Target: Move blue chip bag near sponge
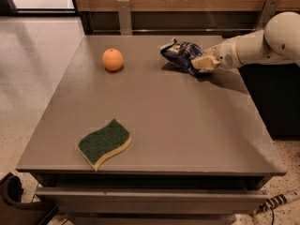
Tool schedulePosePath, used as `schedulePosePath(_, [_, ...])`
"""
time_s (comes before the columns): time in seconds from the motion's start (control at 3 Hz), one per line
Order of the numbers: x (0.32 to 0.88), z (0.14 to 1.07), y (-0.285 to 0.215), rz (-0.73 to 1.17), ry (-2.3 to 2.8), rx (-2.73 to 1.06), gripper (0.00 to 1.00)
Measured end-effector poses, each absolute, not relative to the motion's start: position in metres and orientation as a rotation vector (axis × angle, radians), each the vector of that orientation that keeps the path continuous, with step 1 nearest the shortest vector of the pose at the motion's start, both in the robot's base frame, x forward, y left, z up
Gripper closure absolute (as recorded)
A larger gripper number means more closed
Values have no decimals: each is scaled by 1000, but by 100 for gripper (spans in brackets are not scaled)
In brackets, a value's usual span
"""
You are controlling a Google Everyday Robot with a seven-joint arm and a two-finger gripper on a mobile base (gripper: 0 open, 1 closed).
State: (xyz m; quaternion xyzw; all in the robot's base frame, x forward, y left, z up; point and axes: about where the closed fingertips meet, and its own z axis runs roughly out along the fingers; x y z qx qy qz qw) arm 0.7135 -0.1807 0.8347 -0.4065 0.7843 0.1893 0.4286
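Observation:
The blue chip bag (179,54) is a crinkled navy foil bag with white lettering, at the far right of the grey table (187,125). My gripper (200,63) reaches in from the right on a white arm and is shut on the bag's right end, just above the tabletop. The sponge (104,143), green on top with a pale yellow base, lies flat near the table's front left, far from the bag.
A round orange fruit (112,59) sits at the far left of the table. A wooden wall with two metal brackets runs behind the table. A dark cabinet stands to the right, and a cable lies on the floor at the lower right.

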Motion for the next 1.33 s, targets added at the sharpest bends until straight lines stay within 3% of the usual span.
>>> schedulePosePath(1.33, [660, 947, -161, 239, 1850, -1194, 100])
